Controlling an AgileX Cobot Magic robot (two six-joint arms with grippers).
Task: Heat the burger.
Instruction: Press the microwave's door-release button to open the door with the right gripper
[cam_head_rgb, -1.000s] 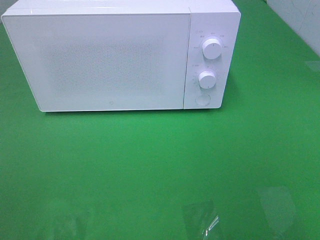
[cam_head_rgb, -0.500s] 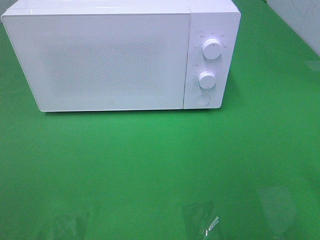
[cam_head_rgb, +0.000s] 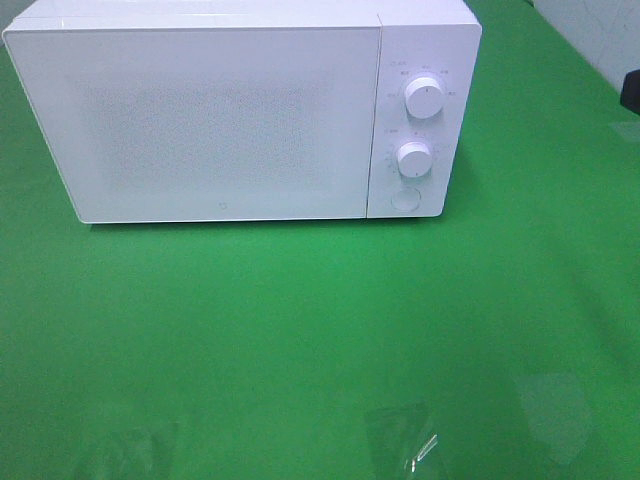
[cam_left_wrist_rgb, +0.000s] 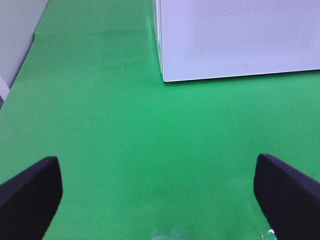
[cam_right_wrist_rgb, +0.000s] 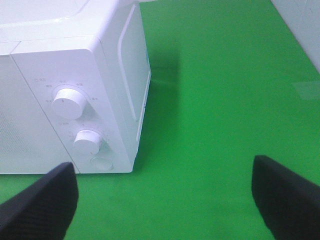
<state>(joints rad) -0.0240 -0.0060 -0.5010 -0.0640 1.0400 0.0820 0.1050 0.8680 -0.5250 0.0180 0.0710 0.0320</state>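
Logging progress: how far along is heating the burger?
Nothing visibly done: the microwave door is shut and no burger shows in any view; whether one sits inside cannot be told. Nothing is in hand: the left claw and right claw are open, empty, above the green table. Seemingly every step is left.

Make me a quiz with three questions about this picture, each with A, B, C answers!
1. Where on the microwave are the knobs, seen from the high camera?
A) right of the door
B) on top
C) left of the door

2. What colour is the table?
A) red
B) green
C) blue

3. How is the door?
A) wide open
B) taken off
C) shut

Answers:
1 A, both knobs sit on the panel right of the door.
2 B, green surrounds the microwave.
3 C, the door lies flush with the front.
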